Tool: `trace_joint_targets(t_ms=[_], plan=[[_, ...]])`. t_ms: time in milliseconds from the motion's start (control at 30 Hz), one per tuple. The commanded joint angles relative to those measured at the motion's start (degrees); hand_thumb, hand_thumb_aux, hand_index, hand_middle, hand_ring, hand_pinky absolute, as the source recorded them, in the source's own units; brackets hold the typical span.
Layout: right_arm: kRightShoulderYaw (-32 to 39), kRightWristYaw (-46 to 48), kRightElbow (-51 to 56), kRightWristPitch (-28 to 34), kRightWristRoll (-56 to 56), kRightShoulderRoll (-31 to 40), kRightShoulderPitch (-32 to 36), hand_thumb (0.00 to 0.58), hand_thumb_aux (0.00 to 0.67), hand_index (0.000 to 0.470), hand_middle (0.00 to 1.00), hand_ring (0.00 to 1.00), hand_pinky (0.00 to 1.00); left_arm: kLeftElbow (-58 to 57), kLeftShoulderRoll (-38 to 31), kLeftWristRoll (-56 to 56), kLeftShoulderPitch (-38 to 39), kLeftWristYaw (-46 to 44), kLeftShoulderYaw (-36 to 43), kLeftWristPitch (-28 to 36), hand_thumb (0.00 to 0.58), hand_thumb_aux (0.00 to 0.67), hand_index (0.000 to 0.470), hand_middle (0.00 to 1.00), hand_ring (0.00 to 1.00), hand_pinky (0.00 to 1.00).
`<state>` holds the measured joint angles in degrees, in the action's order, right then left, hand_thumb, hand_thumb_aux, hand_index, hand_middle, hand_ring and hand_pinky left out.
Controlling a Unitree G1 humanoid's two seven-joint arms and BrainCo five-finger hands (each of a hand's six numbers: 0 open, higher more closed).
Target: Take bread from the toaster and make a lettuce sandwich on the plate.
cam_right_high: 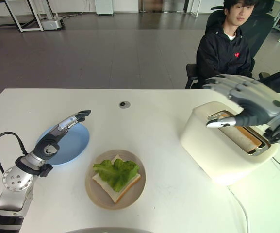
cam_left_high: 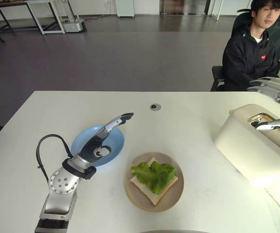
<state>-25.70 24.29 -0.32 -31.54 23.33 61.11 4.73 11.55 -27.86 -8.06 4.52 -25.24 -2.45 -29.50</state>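
In the left eye view, the left hand [cam_left_high: 100, 142] hangs over a blue plate [cam_left_high: 116, 145] on the left part of the white table [cam_left_high: 198, 109]. Its fingers are stretched out straight toward the far side, close together, and hold nothing. Just right of the blue plate lies a tan plate [cam_left_high: 131, 191]. On it sits one slice of bread [cam_left_high: 154, 196] with a leaf of lettuce [cam_left_high: 154, 175] on top. A small round cap [cam_left_high: 155, 107] is set in the table farther back.

In the right eye view, a cream toaster [cam_right_high: 212, 148] stands on the right part of the table, well apart from the tan plate. A second slice of bread [cam_right_high: 245, 137] stands in its slot, its brown edge showing above the opening. The right hand [cam_right_high: 249, 99] hangs above the toaster, palm down. Its fingers are loosely bent and apart, one tip is just above the far end of the slot, and it grips nothing.
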Motion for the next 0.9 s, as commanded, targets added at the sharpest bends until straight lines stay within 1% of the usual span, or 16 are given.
trace_joint_targets(t_ms=[33, 167, 200, 233, 300, 333, 367, 433, 533, 567, 633, 667, 700, 900], plan=[[-0.28, 1.38, 2.58, 5.29, 3.11, 1.67, -3.69, 0.000, 0.000, 0.000, 0.00, 0.00, 0.00, 0.08, 0.22, -0.04, -0.43, -0.37, -0.83, 0.16, 0.000, 0.000, 0.000, 0.00, 0.00, 0.00], [-0.44, 2.55, 3.35, 9.73, 3.37, 2.26, -5.68, 0.000, 0.000, 0.000, 0.00, 0.00, 0.00, -0.13, 0.29, 0.10, -0.99, -0.16, -1.76, -0.15, 0.000, 0.000, 0.000, 0.00, 0.00, 0.00], [-0.51, 2.93, 3.20, 10.29, 3.21, 2.33, -6.29, 0.027, 0.016, 0.011, 0.00, 0.00, 0.00, -0.27, 0.29, 0.01, -1.16, -0.08, -2.05, -0.22, 0.000, 0.000, 0.000, 0.00, 0.00, 0.00], [-0.42, 3.28, 2.77, 10.57, 2.80, 2.31, -6.91, 0.285, 0.192, 0.135, 0.00, 0.00, 0.00, -0.40, 0.32, 0.00, -1.29, -0.01, -2.30, -0.25, 0.000, 0.000, 0.000, 0.00, 0.00, 0.00], [0.19, 3.57, 2.12, 11.07, 2.29, 2.31, -7.51, 0.366, 0.263, 0.184, 0.00, 0.00, 0.00, -0.73, 0.48, 0.23, -1.46, 0.06, -2.61, -0.24, 0.000, 0.000, 0.000, 0.00, 0.00, 0.00], [0.51, 3.47, 2.14, 11.38, 2.38, 2.38, -7.49, 0.385, 0.281, 0.197, 0.00, 0.00, 0.00, -0.97, 0.53, 0.81, -1.55, 0.21, -2.74, -0.33, 0.000, 0.000, 0.000, 0.00, 0.00, 0.00], [0.79, 3.37, 2.22, 11.62, 2.45, 2.43, -7.38, 0.436, 0.336, 0.236, 0.00, 0.00, 0.00, -1.64, 0.50, 2.56, -1.82, 0.83, -2.98, -0.65, 0.000, 0.000, 0.000, 0.00, 0.00, 0.00], [1.48, 3.55, 1.89, 11.39, 1.77, 2.23, -7.30, 0.449, 0.352, 0.247, 0.00, 0.00, 0.00, -2.50, 0.53, 3.83, -2.26, 1.51, -3.42, -0.83, 0.000, 0.000, 0.000, 0.00, 0.00, 0.00], [3.08, 4.07, 1.02, 11.12, 0.92, 1.75, -7.28, 0.443, 0.344, 0.241, 0.00, 0.00, 0.00, -3.51, 0.29, 4.95, -2.66, 2.35, -4.10, -0.80, 0.000, 0.000, 0.000, 0.00, 0.00, 0.00], [3.71, 3.92, 0.89, 11.07, 0.85, 1.57, -6.95, 0.452, 0.355, 0.249, 0.00, 0.00, 0.00, -3.95, 0.23, 5.64, -2.83, 2.78, -4.31, -0.79, 0.000, 0.000, 0.000, 0.00, 0.00, 0.00], [4.79, 3.44, 0.79, 10.87, 0.80, 1.41, -6.11, 0.543, 0.502, 0.352, 0.00, 0.00, 0.00, -4.47, 0.32, 6.10, -2.78, 3.24, -4.62, -0.93, 0.000, 0.000, 0.000, 0.00, 0.00, 0.00], [5.03, 3.13, 0.71, 10.65, 0.69, 1.41, -5.86, 0.565, 0.562, 0.394, 0.00, 0.00, 0.00, -4.61, 0.37, 6.18, -2.78, 3.34, -4.67, -1.02, 0.000, 0.000, 0.000, 0.00, 0.00, 0.00], [5.22, 2.83, 0.62, 10.41, 0.51, 1.42, -5.57, 0.580, 0.670, 0.470, 0.00, 0.00, 0.00, -4.81, 0.38, 6.26, -2.81, 3.42, -4.69, -1.06, 0.000, 0.000, 0.000, 0.00, 0.00, 0.00], [4.85, 1.29, 0.22, 9.87, -0.72, 1.47, -4.82, 0.580, 0.670, 0.470, 0.00, 0.00, 0.00, -5.73, 0.27, 7.26, -2.78, 4.13, -5.00, -1.46, 0.000, 0.000, 0.000, 0.00, 0.00, 0.00]])
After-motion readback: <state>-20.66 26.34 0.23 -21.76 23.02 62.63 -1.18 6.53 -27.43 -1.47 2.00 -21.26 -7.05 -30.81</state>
